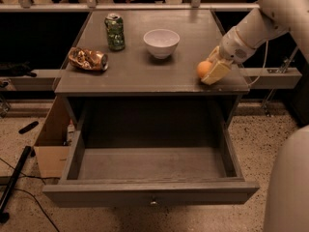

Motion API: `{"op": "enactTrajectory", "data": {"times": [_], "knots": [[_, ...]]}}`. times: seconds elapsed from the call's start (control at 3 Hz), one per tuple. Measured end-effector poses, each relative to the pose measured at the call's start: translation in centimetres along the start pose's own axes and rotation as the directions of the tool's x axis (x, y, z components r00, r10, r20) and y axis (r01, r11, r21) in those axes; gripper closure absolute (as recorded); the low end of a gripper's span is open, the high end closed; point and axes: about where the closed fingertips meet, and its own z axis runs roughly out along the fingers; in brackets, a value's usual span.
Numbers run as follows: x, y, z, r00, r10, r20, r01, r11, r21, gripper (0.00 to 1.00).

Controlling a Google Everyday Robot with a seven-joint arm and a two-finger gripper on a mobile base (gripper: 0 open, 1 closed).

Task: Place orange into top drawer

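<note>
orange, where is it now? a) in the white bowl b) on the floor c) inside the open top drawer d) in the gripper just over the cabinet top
D: the orange is held in the gripper just over the cabinet top near its front edge, above the open top drawer.
</note>
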Motion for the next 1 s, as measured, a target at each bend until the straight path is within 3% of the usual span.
{"op": "enactTrajectory", "data": {"times": [0.33, 0.67, 1.0], "knots": [[-0.2, 2.4, -3.7, 1.000, -0.017, 0.010, 0.017, 0.9992, 0.035, 1.00], [-1.1, 5.9, -7.7, 0.997, -0.043, 0.064, 0.037, 0.9952, 0.090, 1.00], [-0.2, 11.4, -8.9, 0.990, -0.017, 0.140, 0.000, 0.9930, 0.118, 1.00]]}}
